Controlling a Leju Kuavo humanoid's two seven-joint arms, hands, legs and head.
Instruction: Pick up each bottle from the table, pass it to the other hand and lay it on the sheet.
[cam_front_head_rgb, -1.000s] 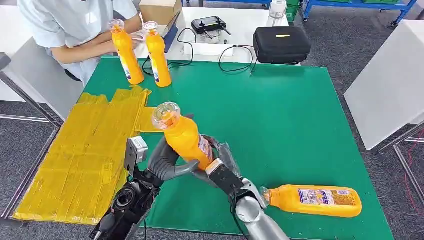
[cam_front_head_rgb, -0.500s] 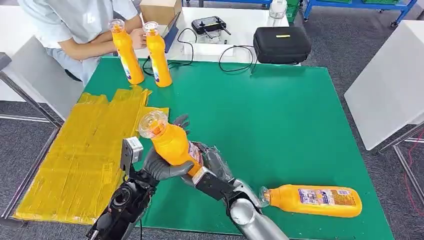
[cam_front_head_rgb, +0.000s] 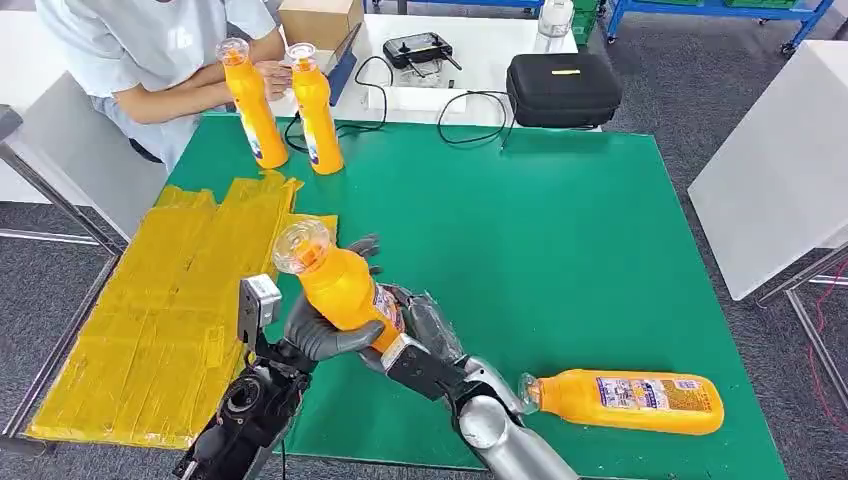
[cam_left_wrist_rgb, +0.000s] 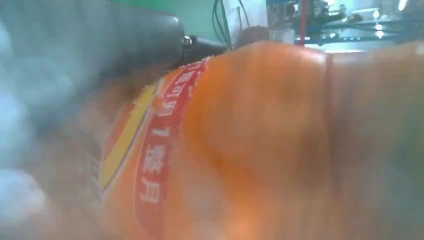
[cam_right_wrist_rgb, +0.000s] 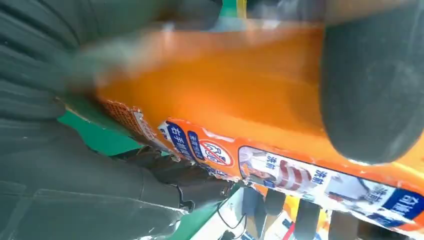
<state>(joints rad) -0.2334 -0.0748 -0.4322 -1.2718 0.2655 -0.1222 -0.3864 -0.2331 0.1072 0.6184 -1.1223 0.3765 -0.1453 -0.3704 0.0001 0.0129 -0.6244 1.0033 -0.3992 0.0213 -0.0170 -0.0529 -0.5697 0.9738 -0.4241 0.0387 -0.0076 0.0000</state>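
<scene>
- My left hand (cam_front_head_rgb: 325, 338) and my right hand (cam_front_head_rgb: 415, 325) both wrap around the same orange bottle (cam_front_head_rgb: 335, 280), fingers closed on its body; it is tilted, cap towards the sheet, above the worktop (cam_front_head_rgb: 520, 230) and just beside the sheet's edge.
- I judge this the handover itself: neither hand has let go.
- The yellow sheet (cam_front_head_rgb: 170, 300) carries no bottle, so nothing is delivered.
- Left to do: lay this bottle down, then the lying bottle (cam_front_head_rgb: 630, 401) near my right arm, and the two standing bottles (cam_front_head_rgb: 285, 105) at the far edge by a person (cam_front_head_rgb: 150, 50).
</scene>
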